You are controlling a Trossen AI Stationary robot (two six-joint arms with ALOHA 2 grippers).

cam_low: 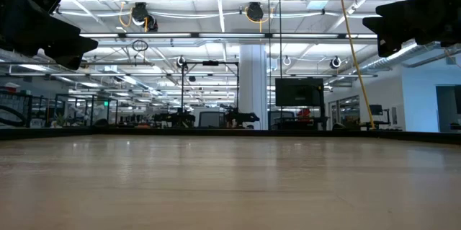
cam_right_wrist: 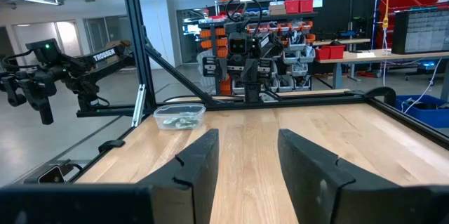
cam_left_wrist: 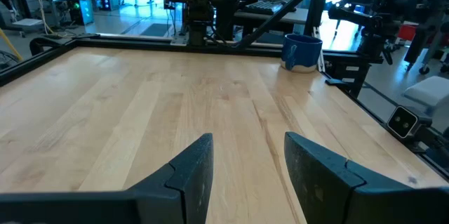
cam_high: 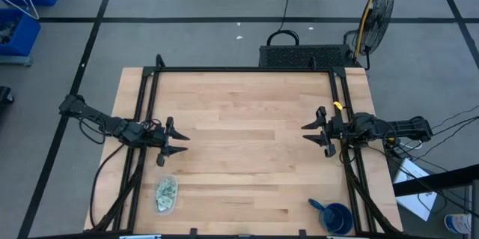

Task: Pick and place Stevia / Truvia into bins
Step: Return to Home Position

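Clear bin (cam_high: 166, 195) near table (cam_high: 247, 112) edge, left claw (cam_high: 185, 143) near

Table (cam_high: 247, 119) centre open; bin (cam_high: 166, 195), cup (cam_high: 337, 217) near two corners.

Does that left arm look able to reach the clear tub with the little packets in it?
Probably yes. The clear tub sits close to the left gripper, which is open and empty, with only bare table between them.
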